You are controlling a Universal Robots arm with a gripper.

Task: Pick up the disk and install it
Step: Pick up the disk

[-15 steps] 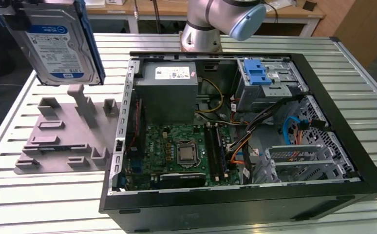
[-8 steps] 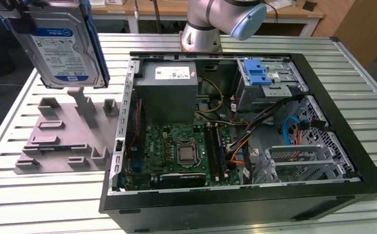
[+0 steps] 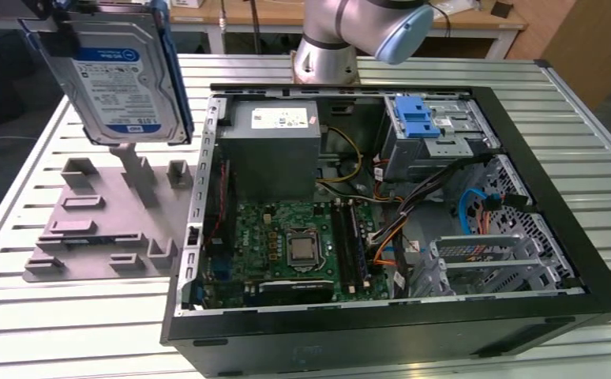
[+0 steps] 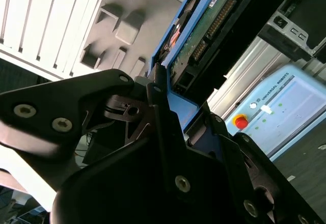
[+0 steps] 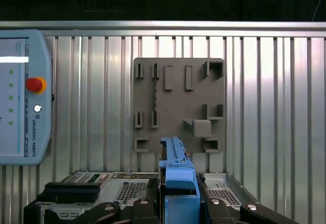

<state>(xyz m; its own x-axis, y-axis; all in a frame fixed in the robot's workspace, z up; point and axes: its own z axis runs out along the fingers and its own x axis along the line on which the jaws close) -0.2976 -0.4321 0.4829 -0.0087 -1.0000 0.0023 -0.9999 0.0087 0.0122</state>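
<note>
gripper is closed on the disk: black fingers clamp one narrow end, each side of the blue carrier, no gap showing in both wrist views

disk hangs label-face upright in the exterior view, at that view's upper left. circuit-board side and connector show in the second wrist view

below it: grey fixture plate on the slatted table. disk looks clear of the plate's slots; can't tell if its lower edge is clear of the tall post behind it

next over, toward the exterior view's right: open PC case, with motherboard, power supply and loose cables running across the middle

far corner of the case: drive bay with a blue latch. arm base just beyond the case wall. teach pendant lies on the table close to the case

risks as I read them:
- grip is on plastic at one end only, so the drive's weight hangs off the pinch. a fast swing or a nudge could pivot it in the fingers, and it'd reach the bay skewed
- the carrier can flex, so the clamp may hold less firmly than it looks
- the path to the bay crosses the case rim and the power supply. too low and the hanging edge clips metal
- cables sit close to the bay mouth and could snag the carrier or get trapped under it
- connector end is exposed, so a hit there is the costly one
- any tilt at entry likely jams the carrier rails rather than seating them
</note>
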